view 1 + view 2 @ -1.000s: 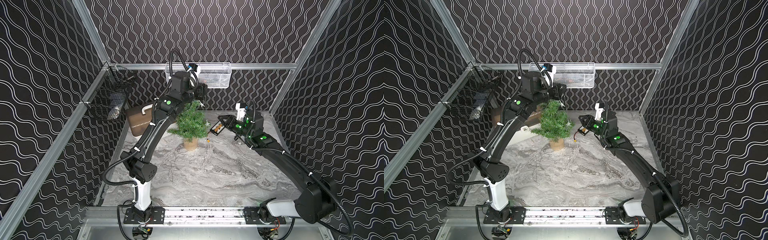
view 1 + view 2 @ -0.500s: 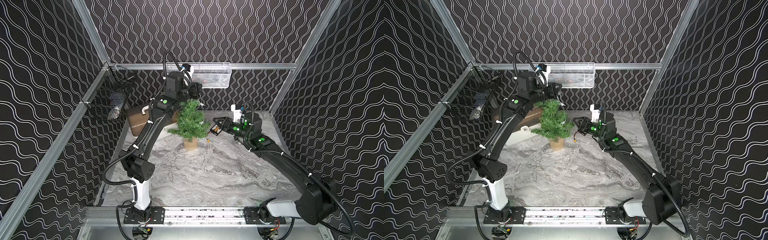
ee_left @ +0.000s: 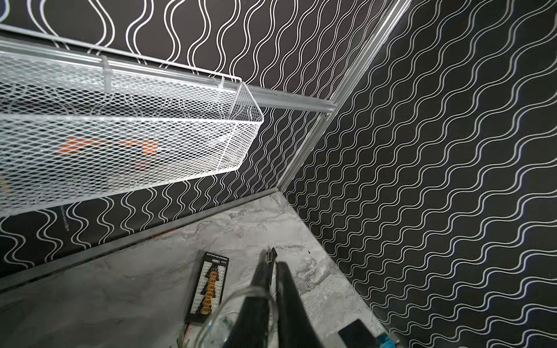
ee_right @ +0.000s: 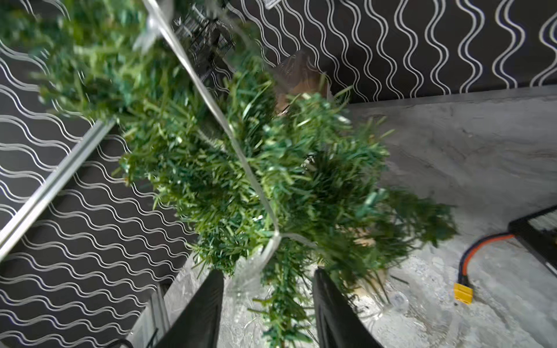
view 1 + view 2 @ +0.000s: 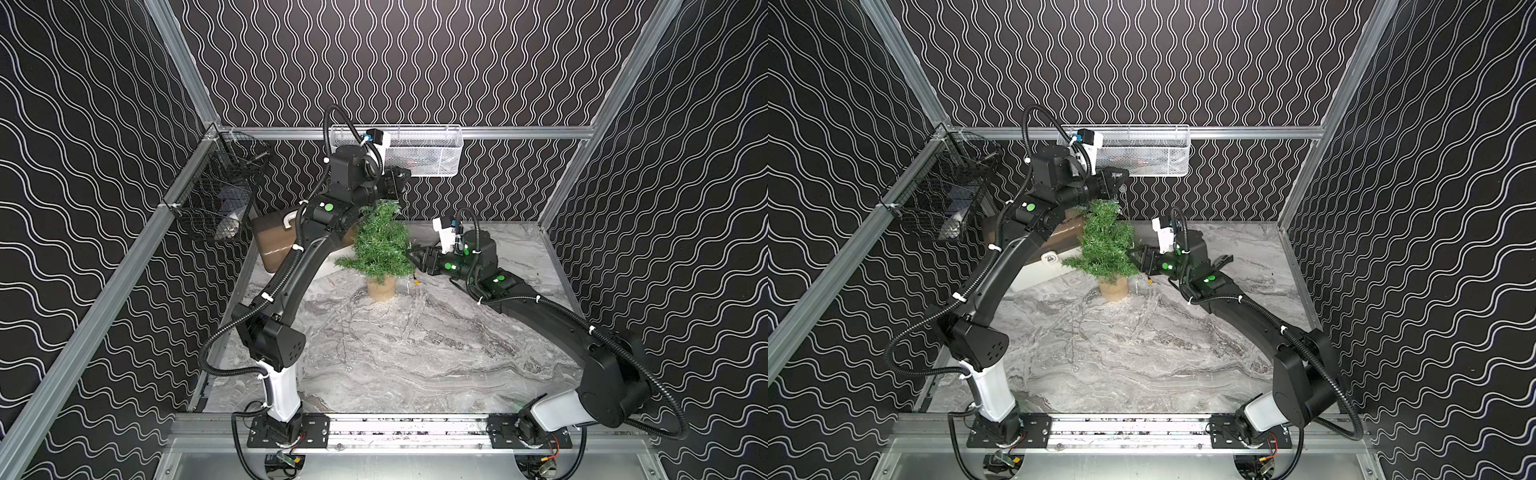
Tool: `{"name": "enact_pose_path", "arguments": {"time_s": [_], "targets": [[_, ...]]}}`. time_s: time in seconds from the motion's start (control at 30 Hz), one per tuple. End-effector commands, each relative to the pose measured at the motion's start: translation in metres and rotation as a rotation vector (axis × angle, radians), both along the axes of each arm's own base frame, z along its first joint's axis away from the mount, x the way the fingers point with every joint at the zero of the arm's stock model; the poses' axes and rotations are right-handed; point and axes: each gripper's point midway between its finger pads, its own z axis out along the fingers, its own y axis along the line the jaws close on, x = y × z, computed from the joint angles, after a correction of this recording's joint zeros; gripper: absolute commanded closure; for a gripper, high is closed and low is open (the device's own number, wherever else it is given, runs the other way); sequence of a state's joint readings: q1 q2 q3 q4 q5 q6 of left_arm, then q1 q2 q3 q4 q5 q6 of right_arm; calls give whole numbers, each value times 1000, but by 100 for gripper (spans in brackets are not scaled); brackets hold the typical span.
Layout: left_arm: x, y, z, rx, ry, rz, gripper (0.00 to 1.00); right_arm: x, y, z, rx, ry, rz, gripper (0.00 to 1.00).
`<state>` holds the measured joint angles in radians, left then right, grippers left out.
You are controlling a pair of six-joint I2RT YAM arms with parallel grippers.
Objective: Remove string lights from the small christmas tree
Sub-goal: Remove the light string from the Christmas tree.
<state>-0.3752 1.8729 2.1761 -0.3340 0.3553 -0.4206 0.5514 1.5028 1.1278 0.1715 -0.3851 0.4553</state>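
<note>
The grey marbled table (image 5: 415, 365) is spreading out in front of the tree (image 5: 380, 245), which is standing upright on its burlap base (image 5: 381, 288). Thin loops of the lights (image 4: 245, 162) are lying on the table right around that base. One strand is running taut across the branches from the tree's lower right side up toward its top.

The right gripper (image 5: 415, 255) is reaching in at the tree's lower right side. Its jaws are standing apart, released, with a branch tip and a slack loop of the lights passing between them unpinched. Just right of the tree's base, a yellow plug (image 4: 462, 293) on an orange-and-black lead is lying on the table. Close behind the tree on its left, a brown box (image 5: 272, 241) is sitting.

Just above the tree's top, the left gripper (image 3: 272, 265) is hovering with its jaws clenched. A loop of the lights is curling over one finger (image 3: 259, 289) and seems nipped there, though blur is hiding the exact spot. Behind and right of the tree, a black connector board (image 3: 211, 289) is lying flat.

Farther back, a black basket (image 5: 216, 203) is hanging up and left of the tree, and a white basket (image 5: 419, 151) is hanging above it.
</note>
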Motion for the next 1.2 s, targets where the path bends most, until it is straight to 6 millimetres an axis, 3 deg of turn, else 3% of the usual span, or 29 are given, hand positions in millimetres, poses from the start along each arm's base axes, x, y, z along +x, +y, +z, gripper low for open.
{"name": "enact_pose_path", "arguments": {"time_s": [0.0,0.33,0.53,0.8,0.93,1.1,1.17], "targets": [[-1,-7,10,-28,-26,-28,89,19,-2,16,-46,-104,-85,47],[-6,-8,12,-17,-31,-37,89,44,-4,23,-112,-132,-227,44],[-11,-7,17,-8,-41,-39,89,50,-21,17,-153,-126,-329,47],[-14,-5,23,-6,-54,-38,89,59,-9,32,-145,-156,-297,47],[-14,-4,25,-3,-59,-36,89,64,-12,39,-150,-170,-325,59],[-13,-5,22,-1,-56,-33,89,59,-22,41,-146,-180,-345,91],[-10,-5,19,1,-51,-30,89,52,-23,44,-132,-182,-328,96]]}}
